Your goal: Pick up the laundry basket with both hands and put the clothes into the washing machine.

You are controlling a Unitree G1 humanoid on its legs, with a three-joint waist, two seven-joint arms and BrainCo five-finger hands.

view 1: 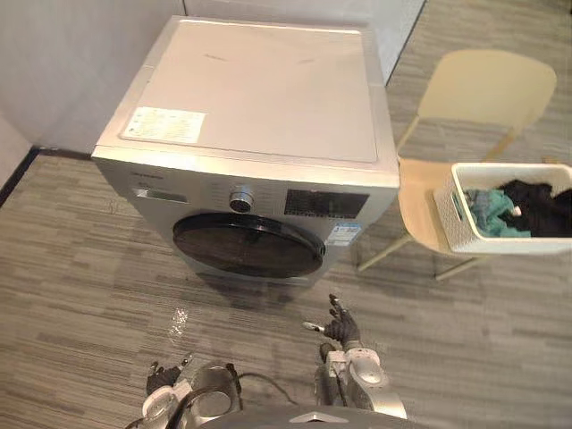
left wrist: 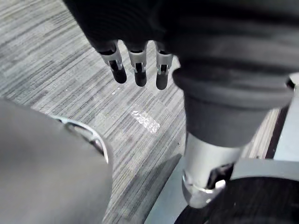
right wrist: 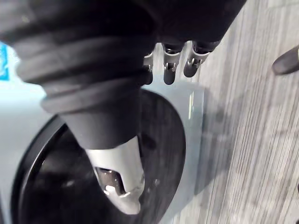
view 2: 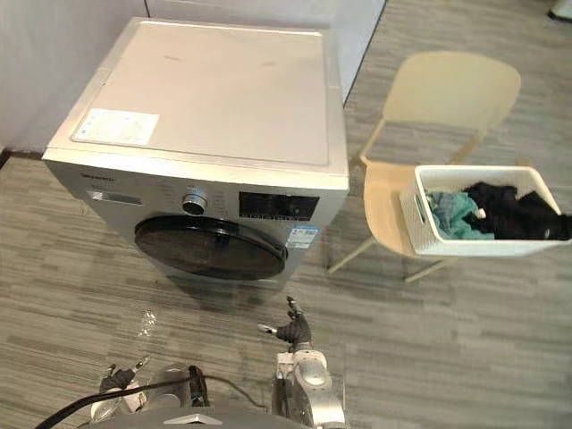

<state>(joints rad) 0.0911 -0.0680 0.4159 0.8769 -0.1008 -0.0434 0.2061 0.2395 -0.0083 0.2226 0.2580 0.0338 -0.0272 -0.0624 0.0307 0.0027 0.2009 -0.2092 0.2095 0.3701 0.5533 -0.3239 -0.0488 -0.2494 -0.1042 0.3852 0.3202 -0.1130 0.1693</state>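
White perforated plastic is what we are looking at first: the laundry basket (view 2: 411,223) is sitting on the seat of a pale chair (view 2: 451,89), just to the right of the washing machine (view 1: 259,89). It is overhanging the seat on its right side. A teal garment (view 2: 451,214) and a black garment (view 2: 514,213) are lying heaped inside, the black one hanging over the rim. We are judging that the chair is there to raise the basket to a height where two hands can close on its sides without a deep stoop.

The round dark door (view 1: 248,244) of the machine is sitting closed, facing us, so we are expecting it will need opening before any clothes can go in.

Our right hand (view 1: 342,329) is hovering low in front of that door, fingers spread and relaxed, thumb standing out, holding nothing. In its wrist view the dark glass is showing just past the fingers (right wrist: 169,70). Our left hand (view 1: 161,382) is hanging lower at our left side over the grey striped floor (view 1: 89,268), fingers (left wrist: 140,70) straight and loose, also carrying nothing.

Both hands are well apart from the basket, so we are judging the pick-up as not yet begun. Reaching it is calling for a turn to our right.
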